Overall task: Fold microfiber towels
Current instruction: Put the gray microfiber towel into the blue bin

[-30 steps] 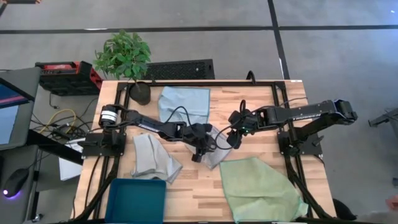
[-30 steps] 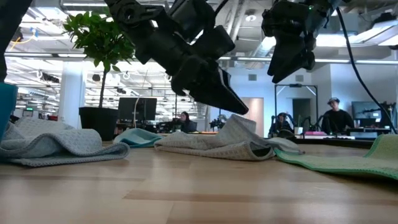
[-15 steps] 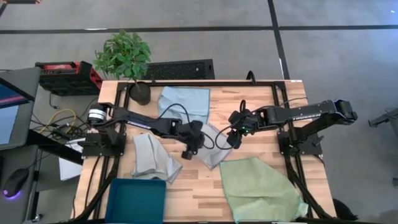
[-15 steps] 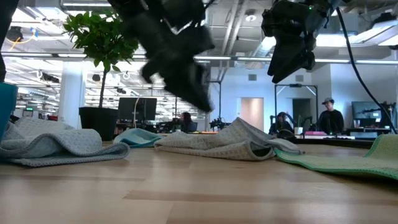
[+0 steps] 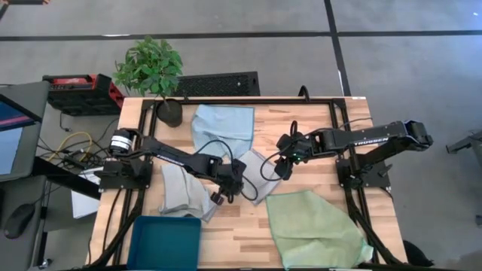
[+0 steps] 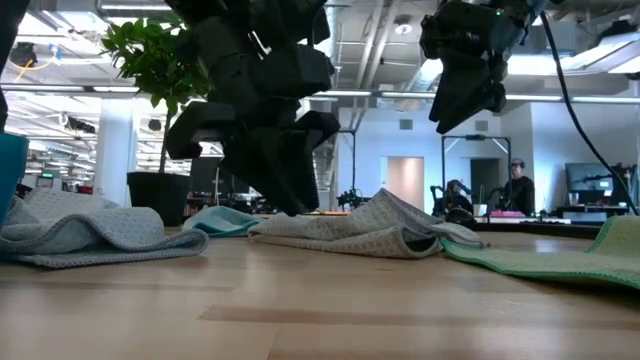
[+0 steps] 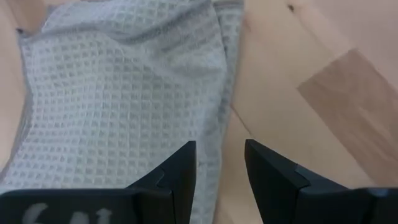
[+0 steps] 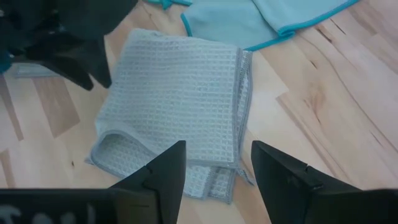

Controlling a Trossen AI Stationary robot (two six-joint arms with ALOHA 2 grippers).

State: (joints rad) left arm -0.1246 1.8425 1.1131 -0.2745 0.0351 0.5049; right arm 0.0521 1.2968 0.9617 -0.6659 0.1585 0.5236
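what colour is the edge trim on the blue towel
Teal trim on the light blue towel, clearest in the right wrist view.

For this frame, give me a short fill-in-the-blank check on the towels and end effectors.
1. The left end effector hovers with fingers open, holding ____.
2. The grey towel at the table's middle lies ____ rather than spread flat.
3. The largest towel, near the right front corner, is light ____.
4. The right end effector is raised ____ the table.

Missing words: nothing; folded; green; above
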